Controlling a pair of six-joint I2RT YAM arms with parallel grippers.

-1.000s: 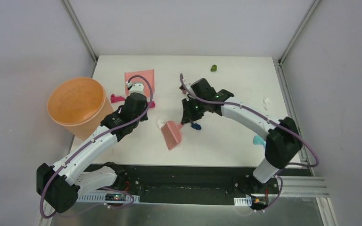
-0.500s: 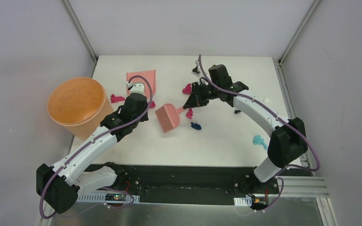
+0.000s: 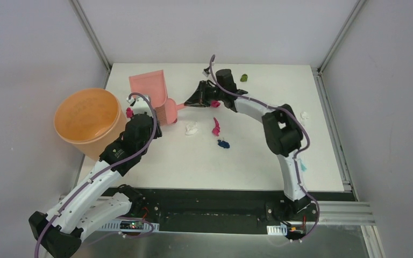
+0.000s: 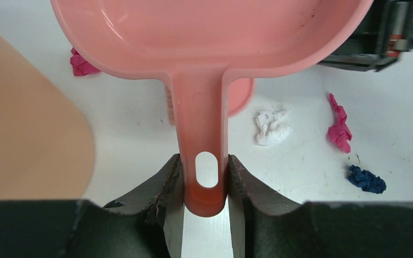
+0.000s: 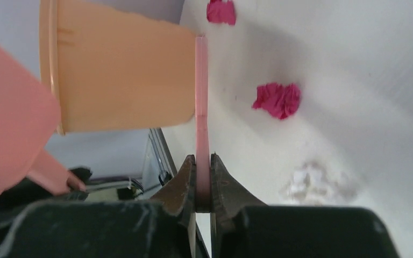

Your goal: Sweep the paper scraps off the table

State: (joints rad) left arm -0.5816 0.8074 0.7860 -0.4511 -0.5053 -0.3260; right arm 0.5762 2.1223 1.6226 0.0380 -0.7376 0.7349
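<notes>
My left gripper [image 3: 141, 119] is shut on the handle [image 4: 205, 161] of the pink dustpan [image 3: 148, 86], which is tilted up beside the orange bucket [image 3: 87, 119]. My right gripper [image 3: 195, 100] is shut on the thin handle [image 5: 201, 107] of the pink brush [image 3: 166, 113], whose head sits just below the dustpan. Paper scraps lie on the white table [image 3: 258, 156]: white [image 3: 191, 128], magenta [image 3: 215, 127], dark blue [image 3: 223, 143], olive [image 3: 243, 78], teal [image 3: 303, 165], another white [image 3: 303, 115], and magenta by the bucket [image 3: 129, 112]. The left wrist view shows white [image 4: 271, 128], magenta [image 4: 340, 131] and blue [image 4: 367, 180] scraps.
The big orange bucket stands on the table's left edge and fills the left of the left wrist view [image 4: 27, 134] and the right wrist view [image 5: 123, 80]. Metal frame posts [image 3: 91, 35] rise at the back corners. The right arm [image 3: 279, 131] arches over the table's right half.
My right gripper swung the brush left and back, up to the dustpan. My left gripper lifted and tilted the dustpan nearer the bucket. The white scrap now lies uncovered.
</notes>
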